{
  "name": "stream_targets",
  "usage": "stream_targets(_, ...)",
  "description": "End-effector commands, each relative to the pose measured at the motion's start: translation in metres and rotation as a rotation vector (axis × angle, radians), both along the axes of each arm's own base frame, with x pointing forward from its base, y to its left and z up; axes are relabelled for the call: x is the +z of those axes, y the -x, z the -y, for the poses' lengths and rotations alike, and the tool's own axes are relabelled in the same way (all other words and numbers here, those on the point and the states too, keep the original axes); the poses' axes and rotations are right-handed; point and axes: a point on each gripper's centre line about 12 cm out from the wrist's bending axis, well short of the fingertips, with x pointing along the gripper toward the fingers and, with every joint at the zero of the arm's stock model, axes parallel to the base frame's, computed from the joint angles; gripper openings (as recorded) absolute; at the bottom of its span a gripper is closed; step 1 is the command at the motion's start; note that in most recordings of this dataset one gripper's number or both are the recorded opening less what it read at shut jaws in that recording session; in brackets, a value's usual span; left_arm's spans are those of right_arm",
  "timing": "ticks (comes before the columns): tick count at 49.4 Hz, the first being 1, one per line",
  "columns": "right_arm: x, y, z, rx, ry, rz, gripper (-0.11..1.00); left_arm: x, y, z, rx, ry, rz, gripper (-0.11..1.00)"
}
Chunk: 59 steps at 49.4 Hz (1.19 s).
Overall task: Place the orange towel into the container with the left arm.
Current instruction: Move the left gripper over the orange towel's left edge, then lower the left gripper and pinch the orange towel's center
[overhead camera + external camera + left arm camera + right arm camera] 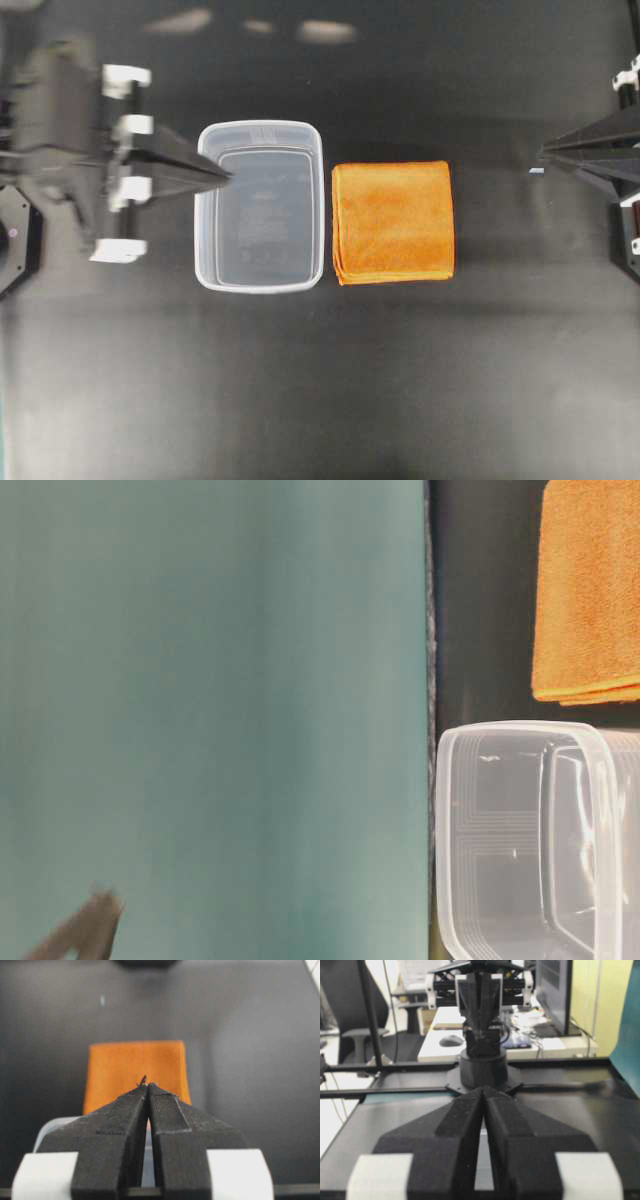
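Observation:
The orange towel (393, 222) lies folded and flat on the black table, just right of the clear container (207, 260). It also shows in the table-level view (588, 590) and the left wrist view (135, 1072). The container (455, 830) is empty and upright. My left gripper (226, 178) is shut and empty, raised, its tip over the container's left rim. In the left wrist view its tips (147, 1085) meet in front of the towel. My right gripper (540, 154) is shut and empty at the far right, well away from the towel; its tips (483, 1090) touch.
The opposite arm's base (482, 1067) stands ahead in the right wrist view. A teal wall (210, 710) fills the left of the table-level view. The black table (320, 400) extends in front of the towel and container.

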Motion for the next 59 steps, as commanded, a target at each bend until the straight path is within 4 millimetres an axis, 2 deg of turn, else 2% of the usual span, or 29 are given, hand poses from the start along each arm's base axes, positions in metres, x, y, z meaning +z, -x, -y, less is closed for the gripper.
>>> stream_targets(1, 0.002, -0.001, 0.001, -0.005, -0.006, 0.003, 0.03, 0.011, -0.029, 0.0, 0.0, -0.007, -0.049, 0.0)
stream_targets(4, 0.002, 0.0, 0.001, -0.007, -0.008, 0.002, 0.12, 0.008, -0.045, 0.001, 0.0, -0.008, -0.101, 0.0)
stream_targets(7, 0.002, 0.001, 0.003, -0.015, -0.007, 0.006, 0.25, 0.004, -0.061, 0.001, 0.002, -0.01, -0.155, 0.0)
stream_targets(16, 0.009, 0.006, 0.008, -0.041, -0.02, 0.042, 0.73, -0.009, -0.106, -0.001, 0.01, -0.014, -0.296, 0.01)
stream_targets(19, 0.011, 0.008, 0.009, -0.045, -0.023, 0.054, 0.81, -0.016, -0.12, -0.002, 0.012, -0.015, -0.331, 0.04)
stream_targets(23, 0.014, 0.012, 0.009, -0.046, -0.023, 0.071, 0.8, -0.029, -0.138, -0.002, 0.009, -0.024, -0.38, 0.18)
stream_targets(31, 0.019, 0.019, 0.008, -0.046, -0.022, 0.103, 0.78, -0.066, -0.173, -0.003, 0.008, -0.029, -0.486, 0.67)
stream_targets(36, 0.022, 0.021, 0.008, -0.046, -0.02, 0.122, 0.78, -0.094, -0.193, -0.003, 0.008, -0.03, -0.541, 0.88)
stream_targets(39, 0.024, 0.022, 0.008, -0.046, -0.018, 0.129, 0.78, -0.109, -0.204, -0.004, 0.01, -0.03, -0.561, 0.91)
stream_targets(47, 0.024, 0.022, 0.008, -0.045, -0.021, 0.131, 0.78, -0.156, -0.226, -0.003, 0.006, -0.032, -0.626, 0.88)
stream_targets(52, 0.024, 0.022, 0.008, -0.045, -0.021, 0.131, 0.78, -0.18, -0.233, -0.005, 0.009, -0.031, -0.669, 0.89)
stream_targets(59, 0.024, 0.022, 0.008, -0.045, -0.022, 0.131, 0.78, -0.202, -0.234, -0.008, 0.015, -0.029, -0.718, 0.88)
